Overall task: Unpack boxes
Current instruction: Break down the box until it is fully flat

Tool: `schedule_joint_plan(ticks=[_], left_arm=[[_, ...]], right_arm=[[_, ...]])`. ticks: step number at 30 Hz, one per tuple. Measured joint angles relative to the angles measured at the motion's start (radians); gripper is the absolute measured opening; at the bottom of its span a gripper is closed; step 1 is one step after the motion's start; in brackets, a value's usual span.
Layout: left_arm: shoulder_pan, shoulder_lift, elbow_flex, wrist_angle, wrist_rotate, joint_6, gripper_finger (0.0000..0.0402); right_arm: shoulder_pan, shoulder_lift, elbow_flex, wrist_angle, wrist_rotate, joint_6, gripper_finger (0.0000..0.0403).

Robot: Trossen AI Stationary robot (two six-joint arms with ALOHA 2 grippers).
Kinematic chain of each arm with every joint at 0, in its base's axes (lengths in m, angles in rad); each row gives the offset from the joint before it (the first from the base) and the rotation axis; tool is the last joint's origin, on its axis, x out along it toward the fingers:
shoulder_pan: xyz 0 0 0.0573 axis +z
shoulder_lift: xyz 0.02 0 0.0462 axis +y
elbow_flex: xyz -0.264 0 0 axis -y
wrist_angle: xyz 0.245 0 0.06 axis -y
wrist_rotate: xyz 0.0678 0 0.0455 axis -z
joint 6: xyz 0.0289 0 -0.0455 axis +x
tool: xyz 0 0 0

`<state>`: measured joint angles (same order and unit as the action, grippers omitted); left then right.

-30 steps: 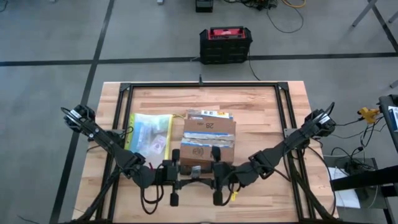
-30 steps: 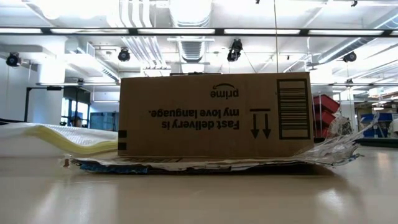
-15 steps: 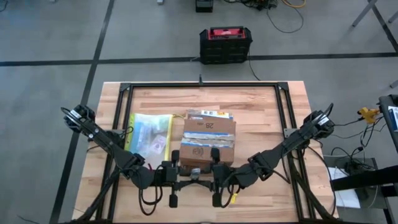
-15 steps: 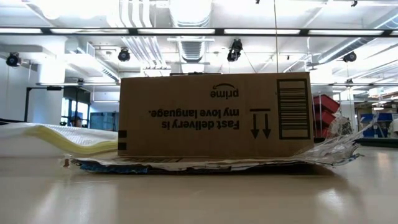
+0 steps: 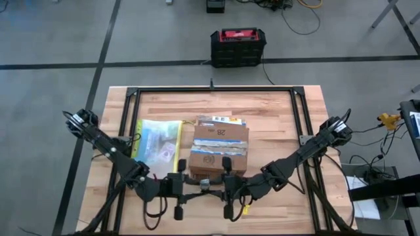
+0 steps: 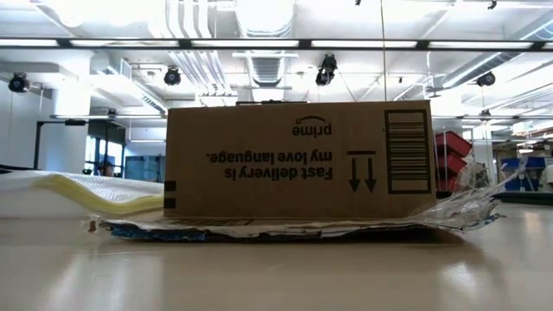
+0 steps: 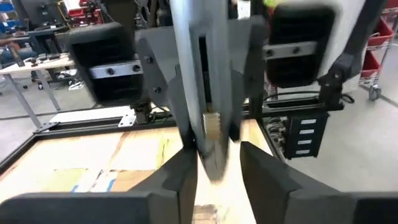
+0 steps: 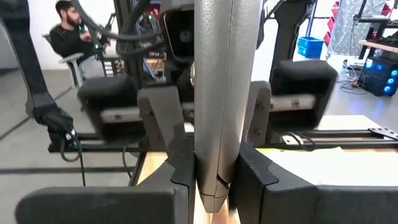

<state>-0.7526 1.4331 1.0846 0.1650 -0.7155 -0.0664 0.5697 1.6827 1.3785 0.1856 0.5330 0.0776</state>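
We are seeing box [image 5: 219, 149] lying on desk [image 5: 275, 118]. Right gripper [image 8: 213, 180] fingers clamping grey blade tool [image 8: 221, 93]; left gripper [image 7: 217, 163] fingers standing narrowly apart around it.

Even, bright indoor light falls from long ceiling strip lamps [image 6: 259, 42], which glare white at twelve o'clock in the low view. The pale wooden table top [image 6: 276, 268] there is blurred at six o'clock. Shadows stay soft. In the left wrist view a grey metal blade [image 7: 199, 74] smears with motion.
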Motion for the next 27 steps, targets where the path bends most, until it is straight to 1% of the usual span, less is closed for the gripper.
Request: schedule_joint_plan(ticks=[4,8,10,12,16,17,23,27], left_arm=[[-0.062,-0.065,0.004,-0.053,-0.065,-0.013,0.0132],[-0.115,-0.078,0.004,0.005,-0.217,0.030,0.0130],[-0.118,-0.070,0.004,0.032,-0.217,0.051,0.0118],[-0.115,-0.052,0.003,0.051,-0.209,0.062,0.0094],[-0.111,-0.013,0.001,0.081,-0.209,0.106,0.0023],[-0.111,-0.006,0.001,0.089,-0.208,0.112,0.0012],[-0.086,0.009,0.001,0.132,-0.109,0.115,0.0008],[-0.060,0.010,0.001,0.127,-0.102,0.115,0.0001]], right_arm=[[0.001,-0.013,-0.001,-0.087,0.037,0.033,0.0048],[-0.004,-0.002,-0.002,-0.090,0.000,0.037,0.0048],[-0.004,0.003,-0.002,-0.090,-0.004,0.035,0.0048],[-0.004,0.010,-0.002,-0.092,-0.008,0.034,0.0048],[-0.006,0.022,-0.002,-0.099,-0.009,0.024,0.0048],[-0.006,0.027,-0.002,-0.103,-0.010,0.022,0.0048],[-0.007,0.056,-0.002,-0.107,-0.047,0.026,0.0048],[-0.009,0.069,-0.002,-0.099,-0.062,0.027,0.0048]])
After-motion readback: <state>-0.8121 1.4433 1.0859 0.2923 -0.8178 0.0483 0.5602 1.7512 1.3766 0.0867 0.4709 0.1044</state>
